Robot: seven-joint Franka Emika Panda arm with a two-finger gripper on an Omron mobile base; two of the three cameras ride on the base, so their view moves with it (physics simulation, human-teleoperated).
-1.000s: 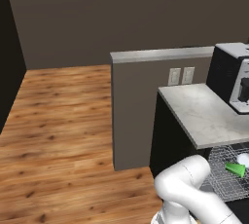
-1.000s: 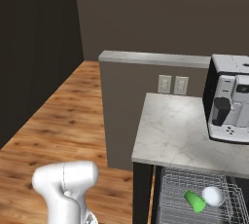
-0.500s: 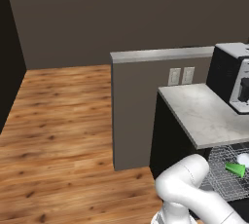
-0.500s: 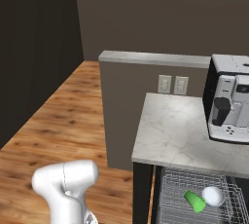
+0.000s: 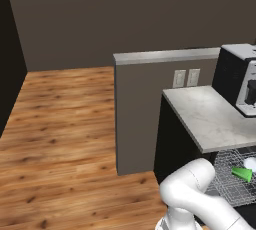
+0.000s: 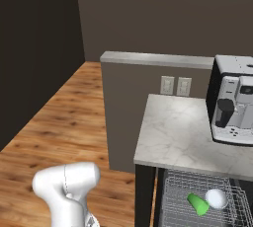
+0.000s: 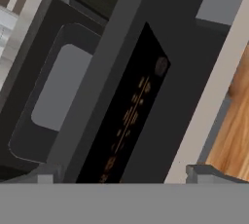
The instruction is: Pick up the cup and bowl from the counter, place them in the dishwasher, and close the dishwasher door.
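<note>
We see the wood floor on the left, then the grey wall with two sockets. Next comes the counter, with the coffee machine at its far right. Below the counter, the dishwasher has its rack pulled out. The cup lies on its side in the rack, and the bowl sits just beside it on the right, touching it. In the hand view our gripper is right up against the dishwasher door, which has a strip of gold marks. Two grey fingertips sit wide apart, with nothing between them. The cup and bowl are well away from it.
</note>
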